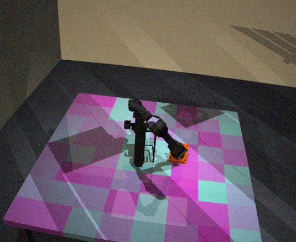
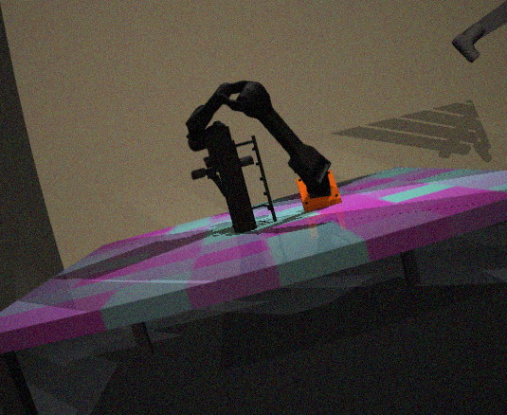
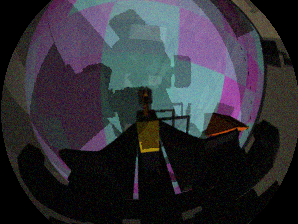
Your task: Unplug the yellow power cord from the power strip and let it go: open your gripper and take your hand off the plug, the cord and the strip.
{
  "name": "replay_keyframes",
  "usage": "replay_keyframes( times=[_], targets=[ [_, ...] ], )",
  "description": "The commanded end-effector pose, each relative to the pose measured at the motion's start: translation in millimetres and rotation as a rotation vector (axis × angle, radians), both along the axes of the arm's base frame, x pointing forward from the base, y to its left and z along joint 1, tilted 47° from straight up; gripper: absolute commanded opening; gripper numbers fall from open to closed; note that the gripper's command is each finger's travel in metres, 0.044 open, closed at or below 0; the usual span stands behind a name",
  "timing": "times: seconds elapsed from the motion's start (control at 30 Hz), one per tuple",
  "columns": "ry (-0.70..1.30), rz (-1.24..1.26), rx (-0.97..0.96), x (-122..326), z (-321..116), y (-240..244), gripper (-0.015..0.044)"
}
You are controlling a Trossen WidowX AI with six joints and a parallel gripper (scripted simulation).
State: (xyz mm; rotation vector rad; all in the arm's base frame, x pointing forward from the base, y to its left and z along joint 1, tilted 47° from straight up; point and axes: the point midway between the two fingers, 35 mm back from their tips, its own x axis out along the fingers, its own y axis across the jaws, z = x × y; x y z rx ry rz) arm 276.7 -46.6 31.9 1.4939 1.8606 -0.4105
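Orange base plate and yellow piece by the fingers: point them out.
Orange base plate (image 1: 184, 161) (image 2: 334, 200) (image 3: 226, 132): top, exterior, wrist; bare corner, front corner, lit edge.
Yellow piece (image 3: 149, 136): wrist; its broad face.
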Motion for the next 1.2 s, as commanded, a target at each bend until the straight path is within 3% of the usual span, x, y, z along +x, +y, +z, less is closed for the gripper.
replay_keyframes(
  times=[0.0,0.3,0.5,1.17],
  targets=[
    [0.002,0.001,0.001,-0.5,0.6,1.2,0.021],
    [0.001,0.001,0.0,6.9,-8.6,-13.0,0.044],
    [0.0,0.001,-0.002,19.9,-32.8,-45.9,0.044],
    [0.0,0.001,-0.002,19.9,-32.8,-45.9,0.044]
  ],
)
